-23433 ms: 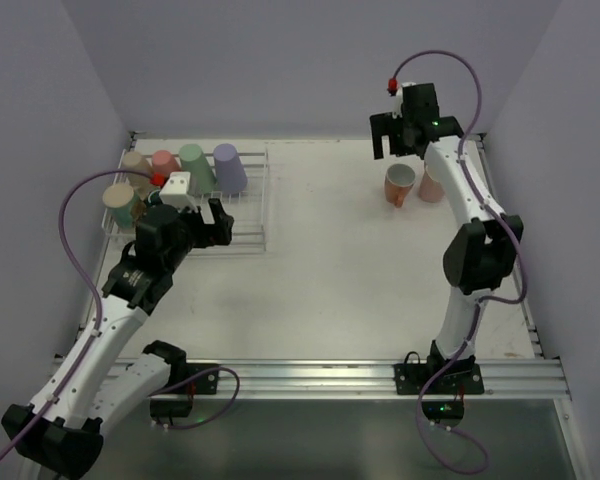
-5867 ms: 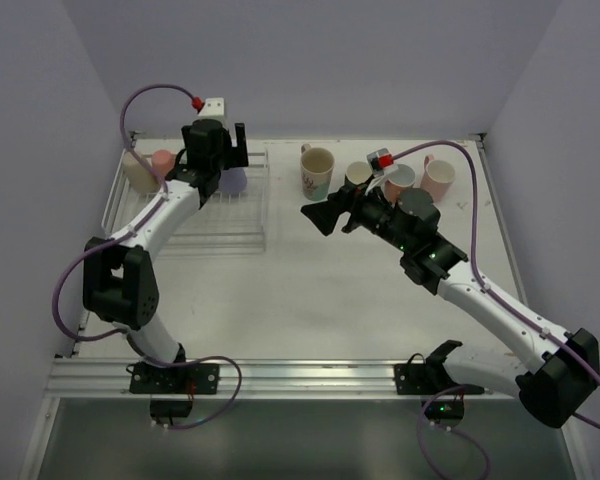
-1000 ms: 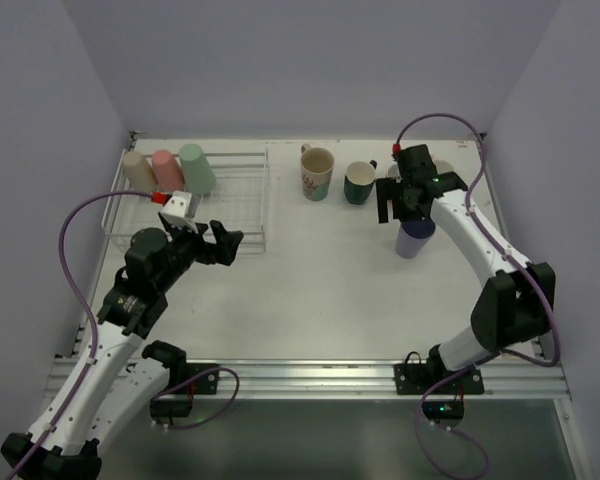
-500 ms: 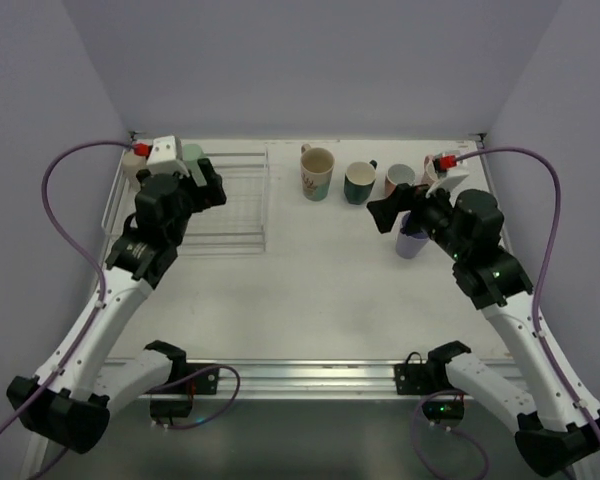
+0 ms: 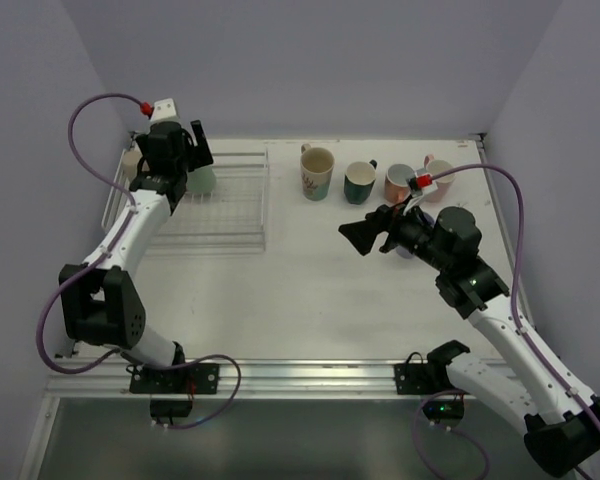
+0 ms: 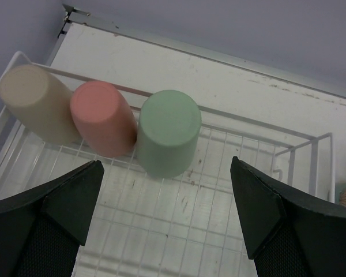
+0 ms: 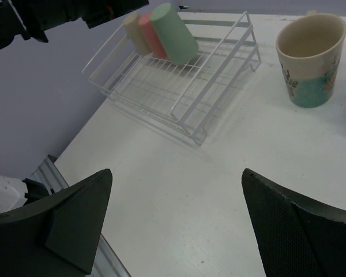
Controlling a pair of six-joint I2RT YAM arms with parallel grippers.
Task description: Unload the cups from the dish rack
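Hovering my left gripper (image 6: 166, 173), jaws wide open, over the rack's (image 6: 219, 190) back-left corner. 3 lean there bottoms-up, side by side: beige cup (image 6: 32, 101), pink cup (image 6: 101, 118), green cup (image 6: 167, 133). My right gripper (image 7: 176, 173) is also open and empty, and hangs over the table (image 5: 310, 300) near the floral cup (image 5: 316, 172).

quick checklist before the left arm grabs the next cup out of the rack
1. Left gripper open and empty: ok.
2. Mint green cup centred under it: ok.
3. Pink cup clear of the mint one: not ok, they appear to touch.
4. Right gripper open, empty, away from the dish rack: ok.
5. Bare table in front of the floral cup for set-down: ok.
6. Cup free of the rack wires: cannot tell.
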